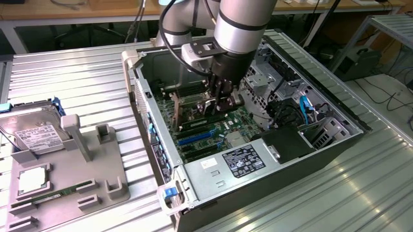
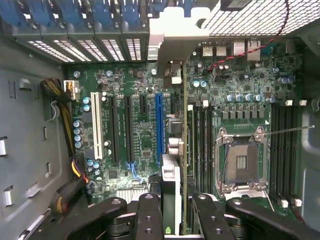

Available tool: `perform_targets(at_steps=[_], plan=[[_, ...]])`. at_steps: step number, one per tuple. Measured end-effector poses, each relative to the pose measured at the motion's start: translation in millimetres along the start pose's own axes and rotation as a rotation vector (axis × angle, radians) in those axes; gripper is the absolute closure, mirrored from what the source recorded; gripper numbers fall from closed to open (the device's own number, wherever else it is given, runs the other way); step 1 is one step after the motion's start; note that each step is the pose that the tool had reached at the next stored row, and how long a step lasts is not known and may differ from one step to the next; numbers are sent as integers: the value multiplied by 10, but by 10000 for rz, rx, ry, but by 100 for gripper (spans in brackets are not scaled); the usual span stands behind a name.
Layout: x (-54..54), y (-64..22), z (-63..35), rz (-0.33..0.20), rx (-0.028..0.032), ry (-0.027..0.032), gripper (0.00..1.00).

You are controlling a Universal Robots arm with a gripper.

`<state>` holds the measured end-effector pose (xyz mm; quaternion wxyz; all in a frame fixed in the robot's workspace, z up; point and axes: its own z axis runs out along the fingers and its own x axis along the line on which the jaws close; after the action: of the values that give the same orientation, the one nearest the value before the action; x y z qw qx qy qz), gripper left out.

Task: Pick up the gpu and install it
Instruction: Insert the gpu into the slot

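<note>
My gripper (image 1: 217, 103) reaches down into the open computer case (image 1: 335, 104) and is shut on the gpu (image 1: 195, 115). In the wrist view the gpu (image 2: 176, 150) is seen edge-on, a thin card running away from my gripper (image 2: 180, 220) between the two black fingers (image 2: 149, 215). Its silvery end bracket (image 2: 177, 30) is short of the case's rear slot wall. The card stands upright over the green motherboard (image 2: 135, 80), just beside the memory slots and a little apart from the long blue slot. Whether its edge sits in a slot is hidden.
On the exterior view's left a grey holder (image 1: 84, 164) carries a silver hard drive (image 1: 32, 135) and a green memory stick (image 1: 48, 198). Inside the case are the power supply (image 1: 239, 162), the empty processor socket (image 2: 242, 160), cable bundles (image 2: 65, 125) and drive cages (image 1: 284, 92).
</note>
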<state>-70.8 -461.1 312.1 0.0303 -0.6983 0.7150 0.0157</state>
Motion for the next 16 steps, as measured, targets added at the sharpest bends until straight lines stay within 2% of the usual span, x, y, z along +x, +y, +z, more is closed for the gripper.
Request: perform_targets(at_steps=[2,5,8,9,10,14,15,16], plan=[[-2,1,32,-64,-4,-4,72],[-2,8,56,-64,-5,-73,72],[2,28,83,-66,-9,-73,72],[5,29,92,-66,-9,-69,72],[6,33,107,-66,-9,-38,72],[10,73,151,-66,-13,-37,72],[11,91,167,-66,-19,5,72],[9,113,270,-32,-29,35,72]])
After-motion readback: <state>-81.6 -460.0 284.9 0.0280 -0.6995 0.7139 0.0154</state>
